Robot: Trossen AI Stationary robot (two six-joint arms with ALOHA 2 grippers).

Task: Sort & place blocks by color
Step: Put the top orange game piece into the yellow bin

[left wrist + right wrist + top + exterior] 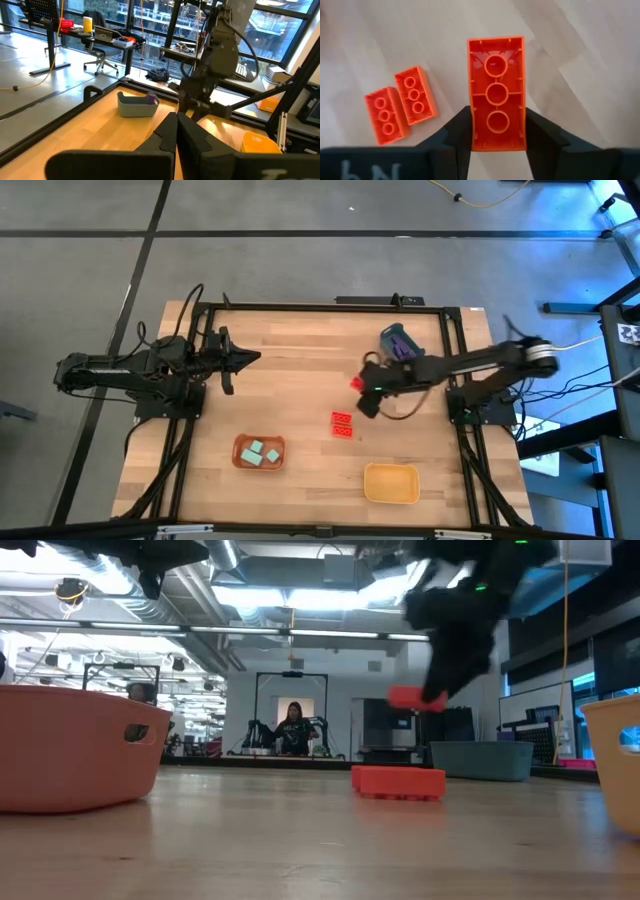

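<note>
Teal cubes [259,452] in brown tray [240,461], purple bars [402,350] in blue-grey cup [388,336]

Your right arm reaches in over the middle of the table, its gripper [496,134] raised above the surface with both fingers clamped on a red brick [496,92]. Your left arm waits at the left edge, its gripper [240,361] with fingers together, pointing inward.

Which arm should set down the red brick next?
The right one. The right gripper already clamps the red brick in the air, with the two other red bricks on the table below. The left gripper waits shut by the table's far left side.
</note>
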